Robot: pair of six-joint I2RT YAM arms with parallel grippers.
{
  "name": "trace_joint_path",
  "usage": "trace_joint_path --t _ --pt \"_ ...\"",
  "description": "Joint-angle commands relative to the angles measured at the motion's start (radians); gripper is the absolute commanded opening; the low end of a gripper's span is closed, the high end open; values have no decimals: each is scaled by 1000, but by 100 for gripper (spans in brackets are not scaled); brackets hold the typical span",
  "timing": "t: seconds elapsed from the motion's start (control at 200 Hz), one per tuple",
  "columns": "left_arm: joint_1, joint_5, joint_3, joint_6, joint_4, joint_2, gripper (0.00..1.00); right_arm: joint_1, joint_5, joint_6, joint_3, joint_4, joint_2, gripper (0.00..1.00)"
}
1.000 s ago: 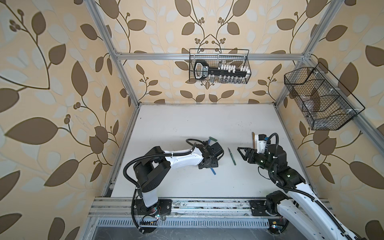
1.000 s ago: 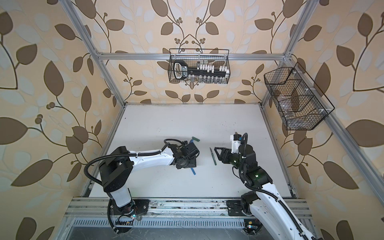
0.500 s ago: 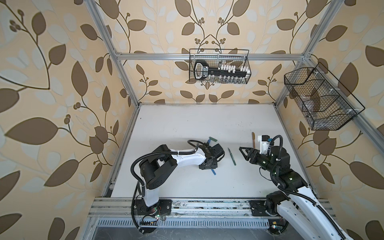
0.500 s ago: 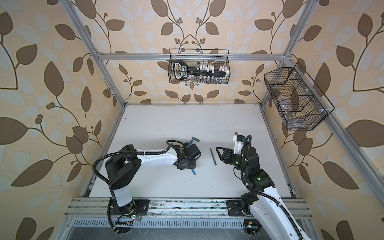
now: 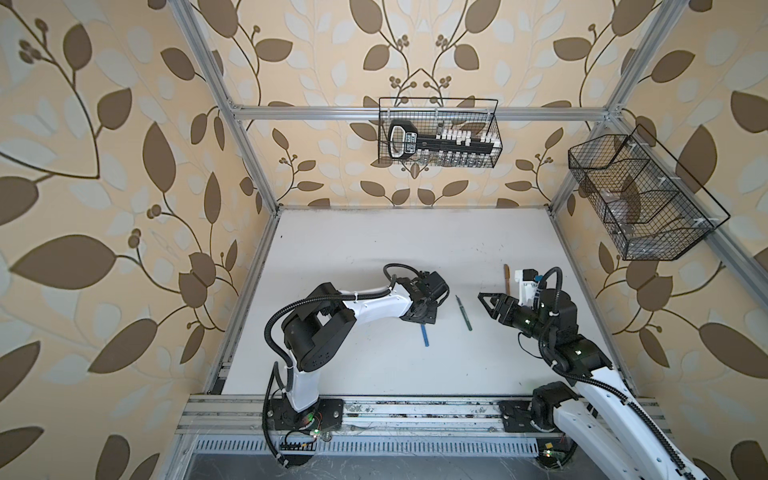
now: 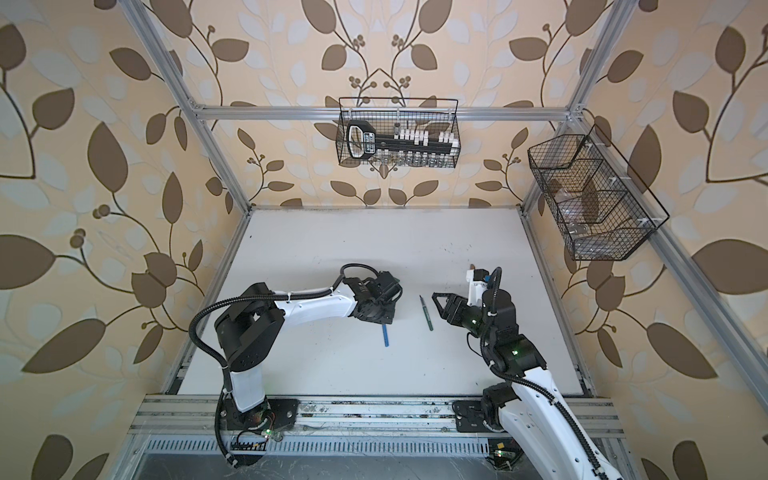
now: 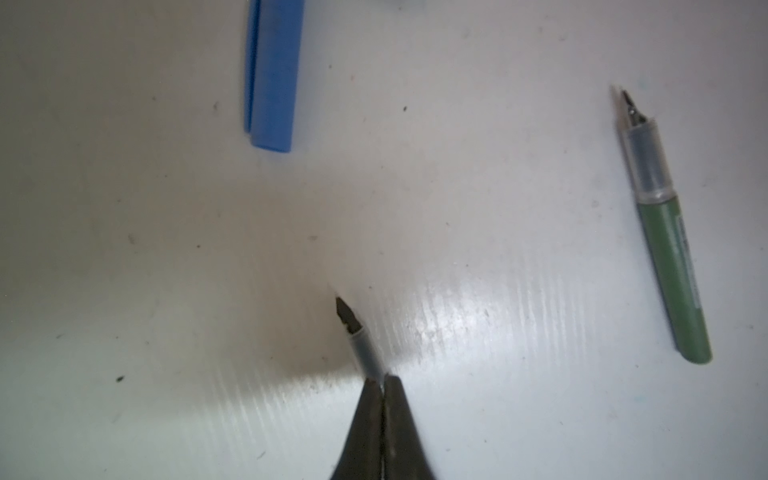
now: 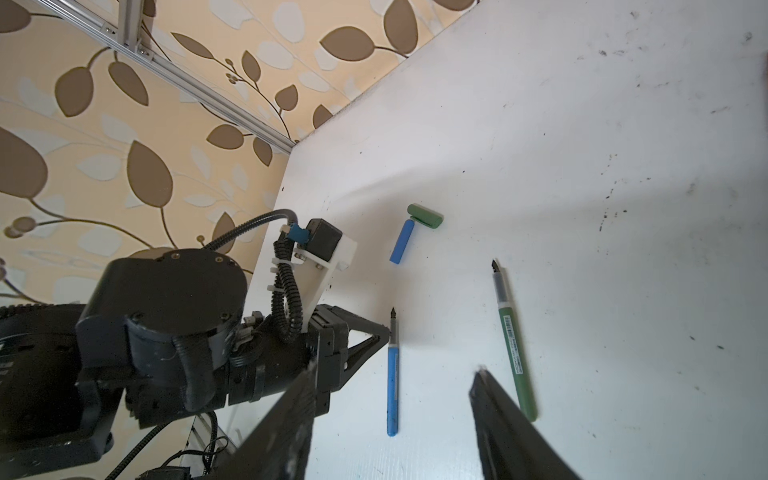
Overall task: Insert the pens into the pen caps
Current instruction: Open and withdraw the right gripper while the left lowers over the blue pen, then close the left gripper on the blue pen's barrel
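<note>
Now left claw grips blue pen

Nearest, just below centre in both top views, the blue pen lies on the white table, its dark tip pointing to the far wall. The left claw's jaws are closed tight on its clear neck, just behind the tip. The left wrist view shows both fingers pinched there. Just right of it lies the green pen, uncapped and untouched. Right again, the right claw hangs wide apart, holding nothing, its tips facing the green pen. Farther on, mid-frame in the right wrist view, the blue cap touches the green cap. Beyond the right wrist lies an orange pen. A wire basket hangs upper centre, and another basket upper right.
</note>
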Motion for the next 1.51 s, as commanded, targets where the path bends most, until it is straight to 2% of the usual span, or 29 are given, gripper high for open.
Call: trace_joint_path --t 0.0,0.175,0.22,0.295,0.551,0.716,0.836,1.006,1.201,1.501 --pt "-2 17 18 163 -48 3 14 -6 -16 7 6 -11 -7 61" --pt "-2 40 13 169 -45 3 24 -7 -14 8 6 -27 -20 61" --pt "-2 40 14 145 -44 2 26 -7 -16 7 7 -28 -22 61" --pt "-2 27 23 91 -53 -6 36 -8 -21 3 8 -29 -20 61" --pt "-3 52 16 -145 -72 -79 44 -6 -31 -6 5 -62 -8 61" --pt "-9 85 -48 -203 -16 -152 50 -8 -24 -5 0 -65 -13 61" --pt "-37 71 -32 -221 -57 -147 50 -9 -18 -4 3 -68 -9 61" --pt "-94 63 50 -273 -152 -69 49 -9 -20 -4 3 -70 -1 61" --pt "-102 97 -23 -322 -61 -58 42 -10 -28 -15 11 -93 1 61" --pt "-112 76 16 -294 -83 5 40 -9 -35 -10 4 -95 -7 61"
